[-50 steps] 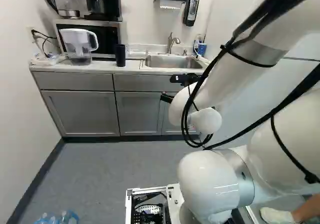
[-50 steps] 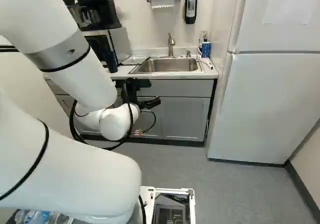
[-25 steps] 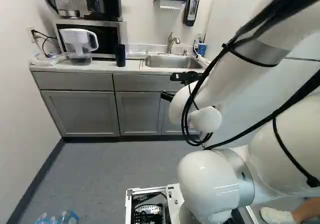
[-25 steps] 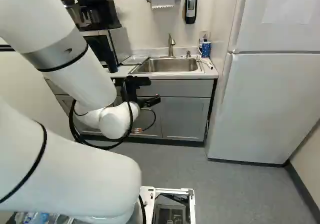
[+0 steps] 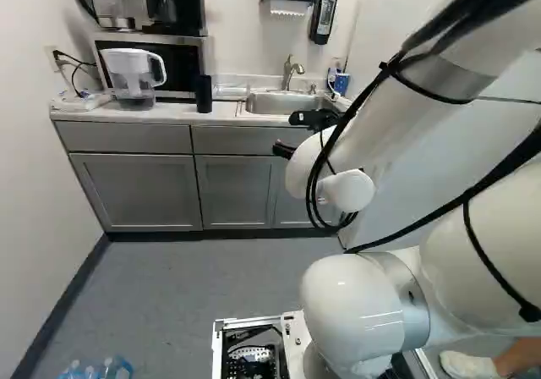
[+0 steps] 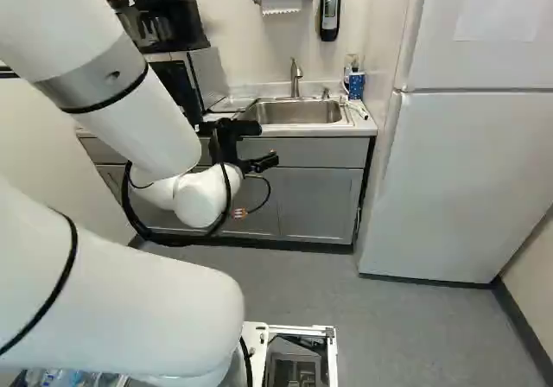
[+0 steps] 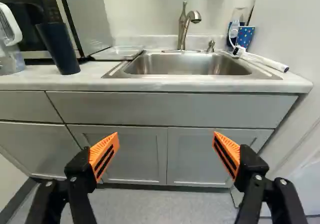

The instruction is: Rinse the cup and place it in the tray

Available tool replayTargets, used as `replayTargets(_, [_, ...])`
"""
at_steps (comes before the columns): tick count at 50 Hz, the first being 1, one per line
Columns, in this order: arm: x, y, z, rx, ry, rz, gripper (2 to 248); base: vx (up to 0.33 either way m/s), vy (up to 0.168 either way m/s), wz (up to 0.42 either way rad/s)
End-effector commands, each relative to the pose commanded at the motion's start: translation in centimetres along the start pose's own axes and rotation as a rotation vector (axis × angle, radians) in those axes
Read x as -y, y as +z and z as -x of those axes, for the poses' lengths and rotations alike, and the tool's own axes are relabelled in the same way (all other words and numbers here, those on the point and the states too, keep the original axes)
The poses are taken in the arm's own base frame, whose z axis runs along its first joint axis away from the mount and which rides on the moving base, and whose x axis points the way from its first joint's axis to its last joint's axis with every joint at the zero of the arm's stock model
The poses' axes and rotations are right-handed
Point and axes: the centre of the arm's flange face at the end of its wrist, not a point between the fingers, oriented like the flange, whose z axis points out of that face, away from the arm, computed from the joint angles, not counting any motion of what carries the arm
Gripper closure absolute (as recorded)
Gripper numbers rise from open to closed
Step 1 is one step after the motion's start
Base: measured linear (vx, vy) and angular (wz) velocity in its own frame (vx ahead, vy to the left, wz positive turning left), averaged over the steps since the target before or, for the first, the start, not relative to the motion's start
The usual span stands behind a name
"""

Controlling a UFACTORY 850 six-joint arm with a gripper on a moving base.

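In the left base view, the jug (image 5: 130, 76), cup (image 7: 57, 49), tray (image 7: 117, 53) and sink (image 6: 295, 112) run left to right on the bench (image 5: 177, 112), tap (image 6: 295, 79) behind the sink.

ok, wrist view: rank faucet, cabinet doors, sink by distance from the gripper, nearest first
1. Cabinet doors: ahead of the open fingers, below the counter.
2. Sink: set into the counter, back from its front edge.
3. Faucet: behind the sink, by the wall.
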Motion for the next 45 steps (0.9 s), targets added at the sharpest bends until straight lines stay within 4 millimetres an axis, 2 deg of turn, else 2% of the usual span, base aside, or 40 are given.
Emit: replayTargets(45, [-0.2, 2.3, -5.3, -0.107, 0.001, 0.006, 3, 0.0, 0.0, 0.0])
